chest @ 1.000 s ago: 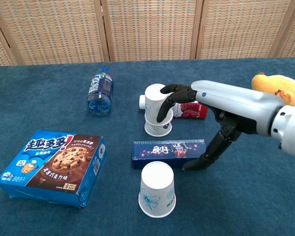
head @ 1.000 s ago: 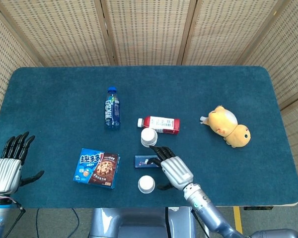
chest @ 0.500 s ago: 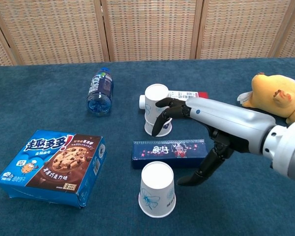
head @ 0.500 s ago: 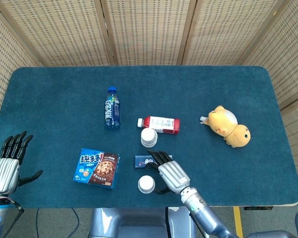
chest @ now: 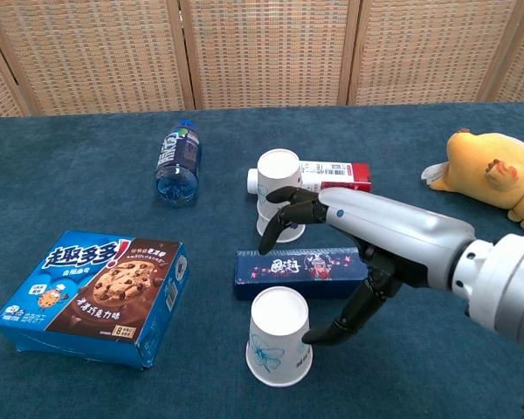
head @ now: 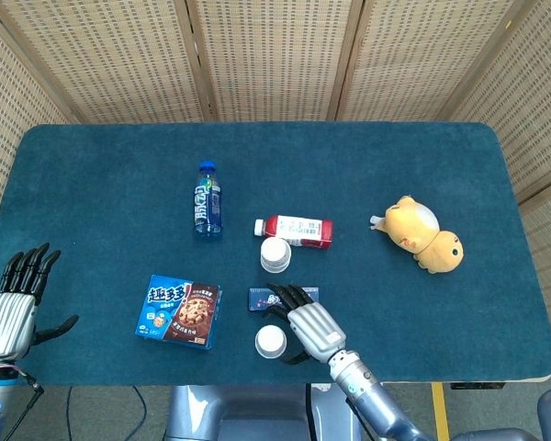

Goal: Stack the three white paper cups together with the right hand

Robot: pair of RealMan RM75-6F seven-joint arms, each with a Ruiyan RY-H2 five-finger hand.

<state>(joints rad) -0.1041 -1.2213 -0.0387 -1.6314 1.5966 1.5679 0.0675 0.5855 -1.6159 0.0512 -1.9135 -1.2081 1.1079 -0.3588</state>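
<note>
White paper cup [chest: 279,347], upside down, nearest the table's front edge; faint blue print on its side. Right hand [chest: 349,253] hangs just over and beside it, fingers spread and curved, thumb reaching down close to the cup's right side; contact not clear, nothing grasped. In the head view the same hand [head: 309,328] sits just right of that cup [head: 270,342].

Left hand [head: 11,308] at the near left corner, over the mat, fingers apart, empty.

Cookie box [chest: 92,295], blue, lies flat to the left of the cup. Long dark blue box [chest: 300,266] lies crosswise just behind the cup, partly under the right hand's fingers.

Behind that, two-cup stack [chest: 279,194]: inverted white cups, one nested on the other, upright on the blue table [chest: 87,183].

Red-and-white bottle [chest: 327,175] lies on its side just behind the stack. Blue bottle [chest: 178,161] lies on its side farther left. Yellow plush toy [chest: 491,175] at far right, well apart from the rest.
</note>
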